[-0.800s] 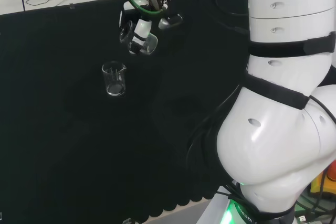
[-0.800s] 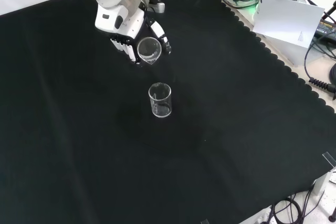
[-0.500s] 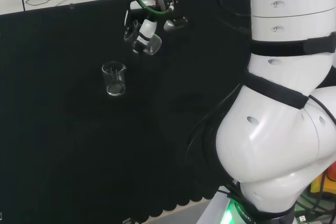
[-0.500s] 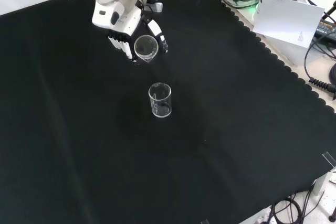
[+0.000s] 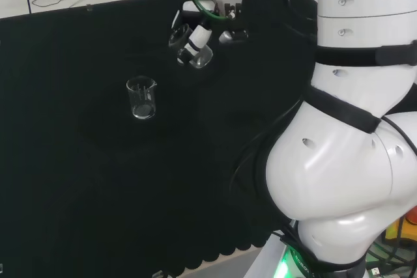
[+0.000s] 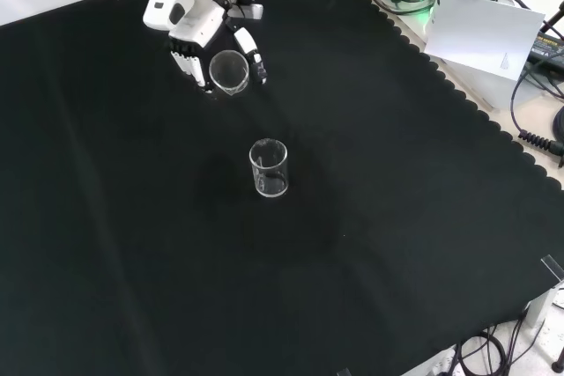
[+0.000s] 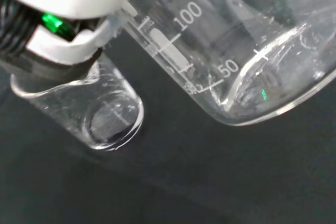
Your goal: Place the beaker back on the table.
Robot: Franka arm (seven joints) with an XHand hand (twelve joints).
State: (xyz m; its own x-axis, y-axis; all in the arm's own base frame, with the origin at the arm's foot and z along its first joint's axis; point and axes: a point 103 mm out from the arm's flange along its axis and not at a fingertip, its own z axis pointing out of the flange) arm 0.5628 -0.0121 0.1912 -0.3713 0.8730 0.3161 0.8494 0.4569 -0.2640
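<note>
My hand is curled round a clear glass beaker and holds it tilted above the black cloth. In the wrist view the held beaker is close and large, its printed scale showing. A second clear beaker stands upright on the cloth. It is left of and below the hand in the head view, and nearer the camera than the hand in the front view. The two beakers are apart.
Black cloth covers the bench, with a scalloped edge at the right of the front view. Cables and white equipment lie beyond that edge. The arm's big white links stand at the head view's right.
The hand with the held beaker has moved right and slightly up in the head view, farther up and left in the front view, away from the standing beaker. The standing beaker has not moved.
</note>
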